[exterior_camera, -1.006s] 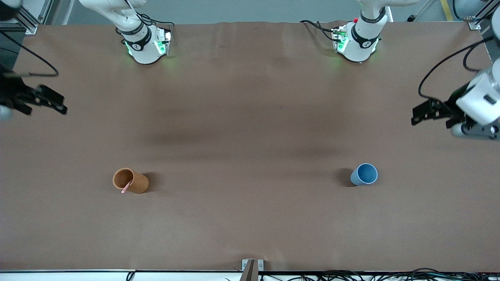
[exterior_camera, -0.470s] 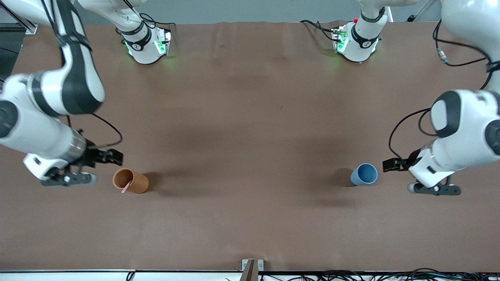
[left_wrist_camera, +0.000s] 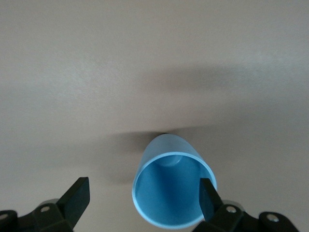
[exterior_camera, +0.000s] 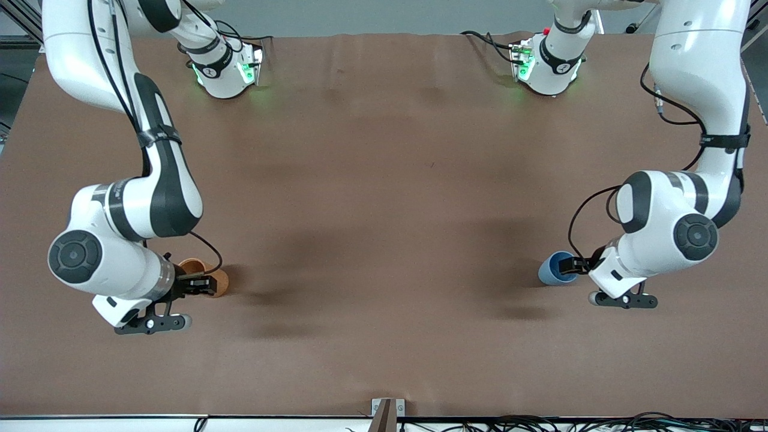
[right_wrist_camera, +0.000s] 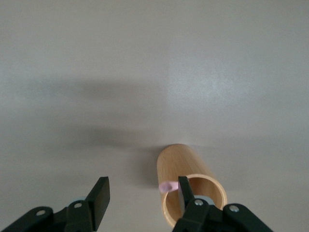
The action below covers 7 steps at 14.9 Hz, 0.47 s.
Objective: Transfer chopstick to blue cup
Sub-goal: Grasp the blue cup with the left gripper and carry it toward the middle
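Right gripper (right_wrist_camera: 140,200) gapes over the chopstick (right_wrist_camera: 166,186) in the orange cup (right_wrist_camera: 193,193); off-centre, it could tip it. Left gripper (left_wrist_camera: 142,198) gapes, straddling the blue cup's (left_wrist_camera: 169,193) rim.

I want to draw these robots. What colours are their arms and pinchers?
Both arms are glossy white tubes with black bands and round black joint caps. Thin black cables loop along them, and green lights glow at their bases. The left gripper and right gripper each have two flat black fingers on a black bar with small screws.
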Motion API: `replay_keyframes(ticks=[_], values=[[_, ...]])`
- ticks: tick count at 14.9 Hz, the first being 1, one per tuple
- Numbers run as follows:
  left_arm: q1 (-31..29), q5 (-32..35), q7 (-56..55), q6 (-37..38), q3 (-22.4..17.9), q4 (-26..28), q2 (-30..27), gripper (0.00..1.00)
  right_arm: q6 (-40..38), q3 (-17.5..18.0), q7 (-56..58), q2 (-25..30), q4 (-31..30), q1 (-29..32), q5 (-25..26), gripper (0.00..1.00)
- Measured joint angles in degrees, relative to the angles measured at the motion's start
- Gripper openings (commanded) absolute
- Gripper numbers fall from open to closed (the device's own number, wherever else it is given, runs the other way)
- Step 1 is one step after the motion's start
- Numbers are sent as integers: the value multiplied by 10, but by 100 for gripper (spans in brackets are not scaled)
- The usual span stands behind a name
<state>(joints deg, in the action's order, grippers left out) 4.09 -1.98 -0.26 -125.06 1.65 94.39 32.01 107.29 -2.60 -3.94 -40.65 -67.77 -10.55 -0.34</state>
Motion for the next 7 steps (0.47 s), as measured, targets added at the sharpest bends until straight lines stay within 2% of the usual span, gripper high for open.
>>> replay_keyframes(ticks=[1, 2, 4, 6, 7], values=[[0, 0, 0, -15, 0, 11, 2, 100, -3, -1, -4, -5, 4, 0, 0, 47], [0, 0, 0, -28, 0, 18, 4, 92, -5, -1, -13, -7, 5, 0, 1, 46], [0, 0, 0, -41, 0, 27, 8, 62, -10, -1, -33, -7, 5, -1, 7, 41], [0, 0, 0, -43, 0, 31, 10, 39, -18, -1, -47, -7, 8, -3, 19, 37], [0, 0, 0, -43, 0, 33, 11, 22, -22, -1, -50, -7, 9, -4, 24, 35]])
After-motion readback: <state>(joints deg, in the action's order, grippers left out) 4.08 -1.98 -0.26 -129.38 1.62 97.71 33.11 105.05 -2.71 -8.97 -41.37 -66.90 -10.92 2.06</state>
